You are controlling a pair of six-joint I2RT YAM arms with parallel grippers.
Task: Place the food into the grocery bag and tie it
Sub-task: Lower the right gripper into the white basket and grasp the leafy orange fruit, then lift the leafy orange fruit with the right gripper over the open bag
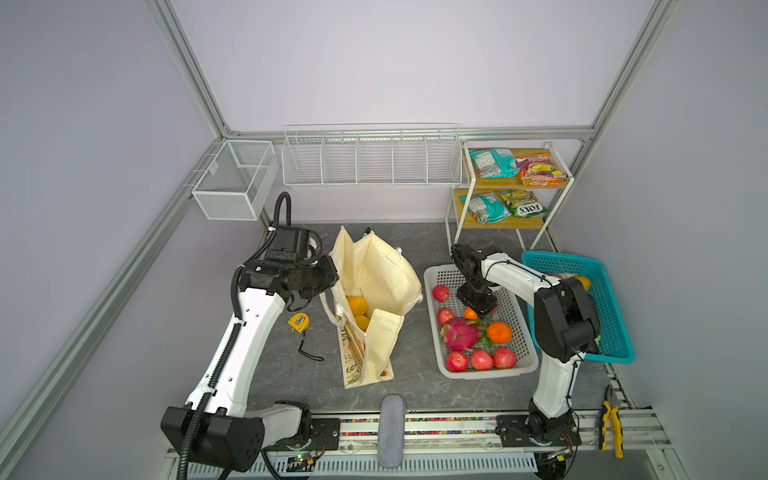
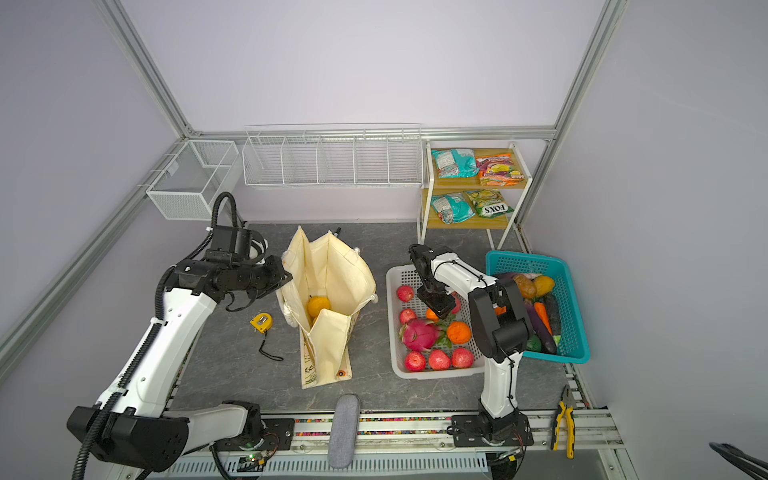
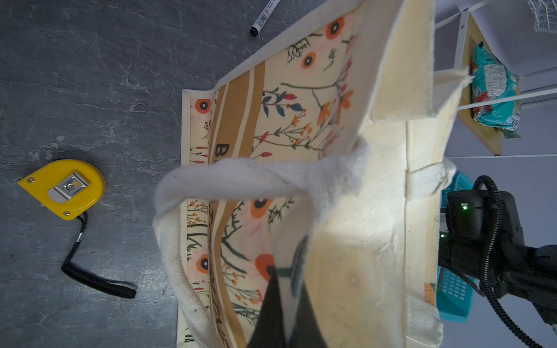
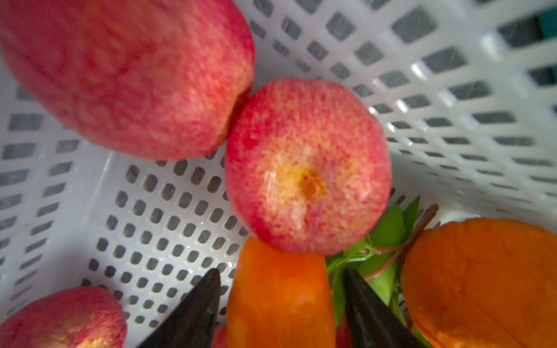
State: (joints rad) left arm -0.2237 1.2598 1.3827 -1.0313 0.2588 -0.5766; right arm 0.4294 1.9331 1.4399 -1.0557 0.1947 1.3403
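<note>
Two dark fingers (image 4: 196, 310) of the right pincer (image 4: 281, 271) stand spread in the right wrist view, one on each side of a small orange (image 4: 280, 301). A thin gap shows at each flank, so I judge the fruit straddled and not yet squeezed. It sits straight ahead between the tips. What shows of it looks a little longer than wide, its length running away from the pincer toward an apple (image 4: 307, 168), which it touches at the far end. Green leaves (image 4: 388, 229) crowd one finger, and a bigger orange (image 4: 482, 286) lies just beyond them. The small orange's skin is smooth, glossy and deep orange.

In both top views this spot is right of centre, in the middle of the white basket (image 1: 486, 374). There the right pincer points down over the fruit, beside a dragon fruit (image 1: 459, 334). The bag (image 1: 386, 266) stands at frame centre, left of the basket and apart from it, its mouth gaping. Two yellow-orange fruit (image 1: 358, 307) already lie at its bottom.

The left pincer (image 3: 286, 280) is pressed together on the bag's rim, and the left wrist view shows cream cloth nipped between its fingers. The right arm is therefore the nearer to the small orange. The carry will probably run leftward in the frame and up over the bag's tall rim.
</note>
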